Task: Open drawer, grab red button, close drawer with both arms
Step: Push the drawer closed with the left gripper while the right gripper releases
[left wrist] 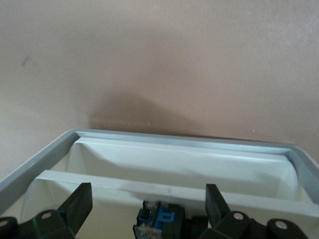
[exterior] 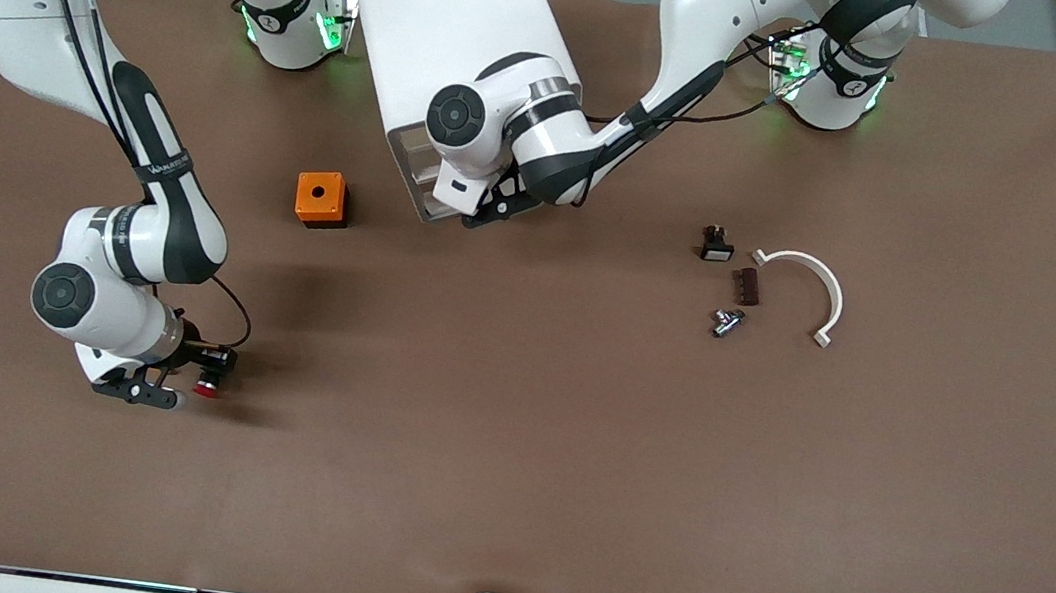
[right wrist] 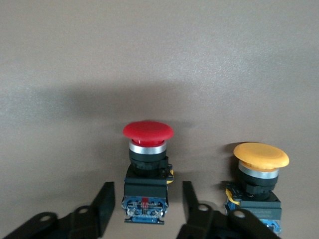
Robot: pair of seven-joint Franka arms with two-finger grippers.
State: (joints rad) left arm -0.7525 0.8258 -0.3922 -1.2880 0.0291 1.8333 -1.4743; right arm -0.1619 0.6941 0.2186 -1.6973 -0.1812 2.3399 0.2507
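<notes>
Down at about eight o'clock on the counter [exterior: 508, 455], I have the right pincer [right wrist: 144, 194] low over the surface, its fingers [right wrist: 102, 206] spread to either side of the button's [right wrist: 148, 130] black body with a gap showing on each side, so nothing is pinched. A yellow-capped button [right wrist: 261, 155] sits just beside the red one. Up at twelve o'clock, the left pincer [left wrist: 148, 188] hangs over the open drawer [left wrist: 184, 143] at the front of the white cabinet [exterior: 442, 14], its fingers spread wide and holding nothing. A dark part with a blue back [left wrist: 159, 219] lies in the drawer.
</notes>
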